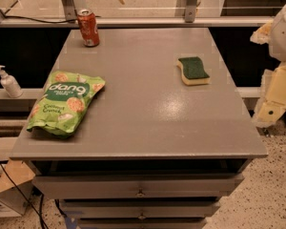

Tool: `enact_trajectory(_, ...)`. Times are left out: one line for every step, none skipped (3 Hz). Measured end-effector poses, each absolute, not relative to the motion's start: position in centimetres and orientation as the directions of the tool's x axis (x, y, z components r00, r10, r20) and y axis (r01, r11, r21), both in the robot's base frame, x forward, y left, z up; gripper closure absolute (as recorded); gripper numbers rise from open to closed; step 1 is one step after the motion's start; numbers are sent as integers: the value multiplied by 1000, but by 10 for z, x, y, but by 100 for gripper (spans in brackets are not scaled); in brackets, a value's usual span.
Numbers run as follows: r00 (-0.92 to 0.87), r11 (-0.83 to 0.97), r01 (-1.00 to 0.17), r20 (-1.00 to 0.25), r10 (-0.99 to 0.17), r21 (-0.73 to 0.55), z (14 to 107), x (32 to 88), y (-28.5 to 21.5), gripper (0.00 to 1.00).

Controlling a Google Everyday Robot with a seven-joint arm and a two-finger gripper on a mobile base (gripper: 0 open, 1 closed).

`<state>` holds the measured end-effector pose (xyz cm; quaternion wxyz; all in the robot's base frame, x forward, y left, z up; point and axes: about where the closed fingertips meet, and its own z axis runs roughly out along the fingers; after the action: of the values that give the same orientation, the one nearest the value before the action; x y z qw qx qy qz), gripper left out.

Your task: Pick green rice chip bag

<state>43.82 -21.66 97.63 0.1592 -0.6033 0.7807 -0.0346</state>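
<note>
Table point(148, 128): grey top, drawers point(140, 187) below the front edge.

Green rice chip bag point(66, 103): lies flat with its label up, near the front-left corner. Its long axis is tilted, the top end toward the table's middle and the bottom end toward the left edge. The lower end is close to the front edge but does not hang over it. The pouch looks puffed and crinkly.

Other items:
- A red soda can point(88, 27) stands upright at the back-left corner, well apart from the bag.
- A sponge point(193, 70), green top on yellow, sits toward the right edge in the back half. It is not the target.
- A pump bottle point(8, 81) stands on a ledge off the left edge, not on the table.

Gripper point(271, 104): hangs off the table past the right edge, at about mid-depth and well apart from the bag. It holds nothing. It is fully open.

Step in hand, judged: the reach has not begun. The arm has the full width of the top to cross.

To do it well:
- Travel above the surface and pass in front of the sponge, so nothing gets swept along.
- Come down over the bag's middle, with the jaws set across its narrow width rather than along its length.
- The foil will likely slide and crumple, so pinch a raised fold or the puffed centre rather than scraping along the tabletop.
- Avoid pushing toward the front-left corner, since a nudge there could tip the bag off the edge.
- Close gently, because the contents are brittle.
- Lift straight up before any sideways move.
</note>
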Motion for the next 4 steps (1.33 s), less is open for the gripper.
enact_trajectory(-221,270,-931,-207,-953,-246,976,438,-217,0)
enact_trajectory(-202,257,-932,-220,-954,-257,979,439,-212,0)
enact_trajectory(-47,117,-948,-235,-971,-297,980,439,-169,0)
enact_trajectory(167,-76,-938,-248,-954,-339,977,440,-104,0)
